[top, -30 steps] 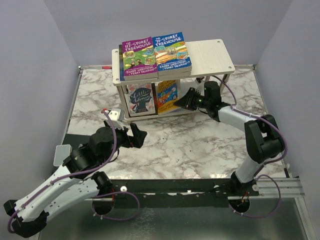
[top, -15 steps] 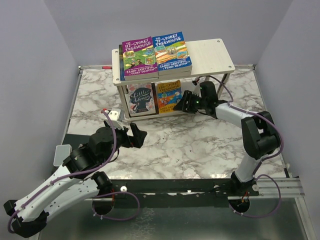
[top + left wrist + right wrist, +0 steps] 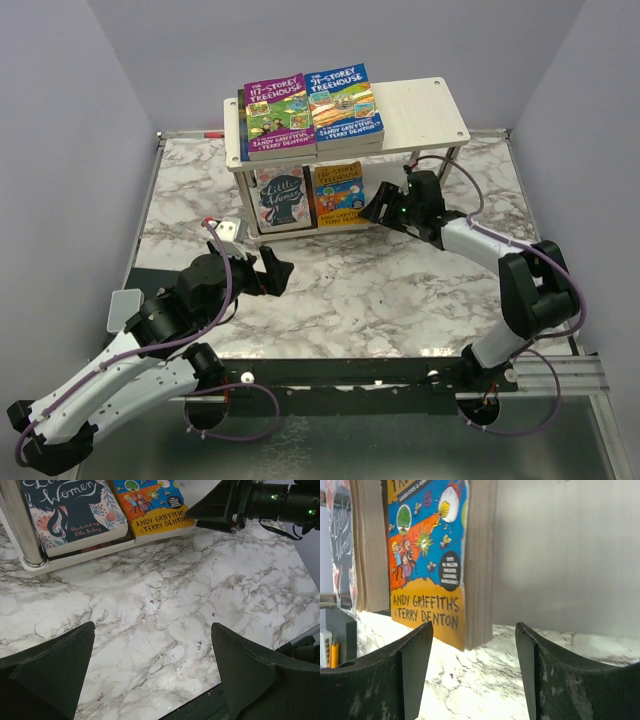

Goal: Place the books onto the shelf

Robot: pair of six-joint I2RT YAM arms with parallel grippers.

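The white shelf (image 3: 425,110) stands at the back of the table. A purple book (image 3: 278,115) and a blue book (image 3: 343,100) lie on its top tier. On the lower tier lie a dark floral book (image 3: 282,198) and an orange book (image 3: 338,192). My right gripper (image 3: 378,203) is open just right of the orange book (image 3: 427,555), with its fingers (image 3: 410,675) short of the book's corner and touching nothing. Open and empty, my left gripper (image 3: 275,270) hovers over the bare marble in front of the shelf. In the left wrist view the left gripper (image 3: 152,650) faces the floral book (image 3: 70,505) and the orange book (image 3: 150,502).
The marble tabletop (image 3: 400,290) stretches between the arms and the shelf. A round shelf leg (image 3: 22,525) stands at the front left. The right third of each tier is bare. A black frame rail (image 3: 350,375) runs along the near edge.
My right gripper has opened, let go of the orange book and drawn back to the right. The book now lies on the lower tier beside the floral one. The left arm has not moved.
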